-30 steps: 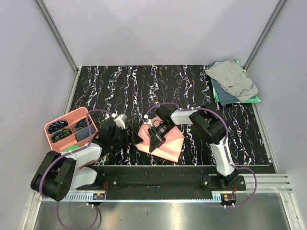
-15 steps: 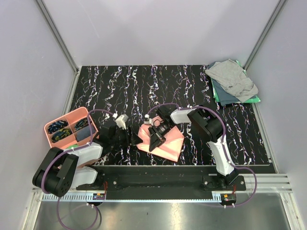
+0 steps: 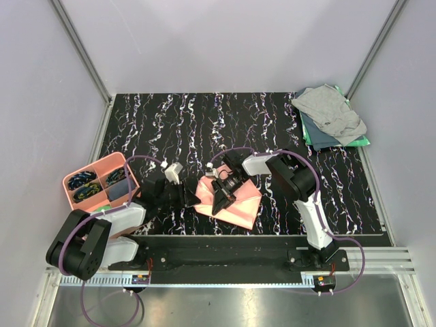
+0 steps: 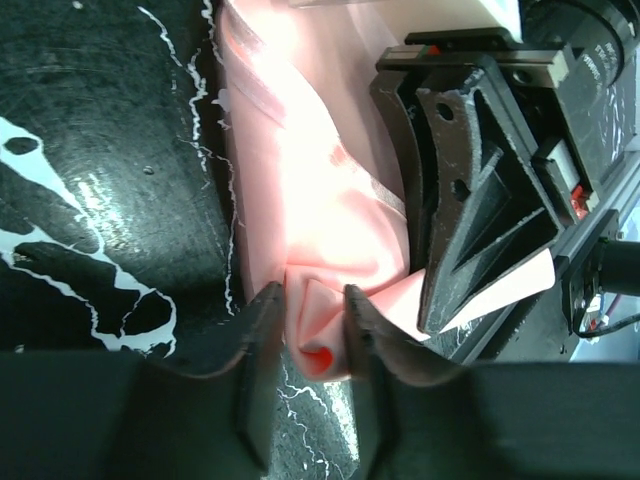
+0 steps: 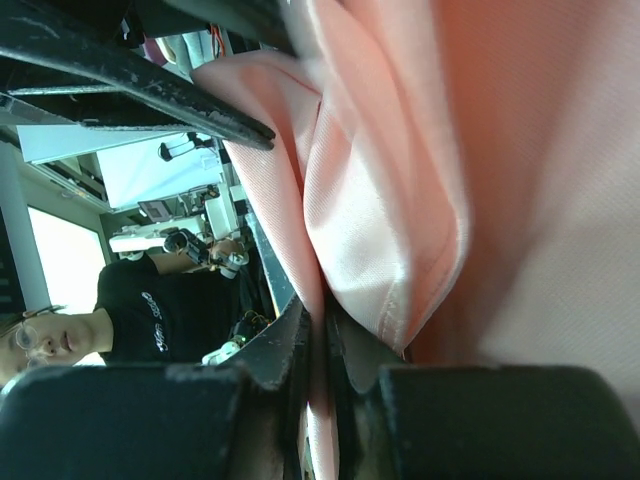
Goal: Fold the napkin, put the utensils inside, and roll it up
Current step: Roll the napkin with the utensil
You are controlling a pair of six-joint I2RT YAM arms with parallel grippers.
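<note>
Your left gripper (image 4: 307,305) pinches a bunched corner of the napkin (image 3: 243,202), jaws partly closed on the cloth. The napkin lies on the table (image 3: 204,122), near-centre. Your right gripper (image 5: 318,335) clamps its edge, jaws almost together.

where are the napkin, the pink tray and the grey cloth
napkin (image 3: 244,204): top view, bare right part
pink tray (image 3: 92,167): top view, far rim
grey cloth (image 3: 330,112): top view, its middle
</note>
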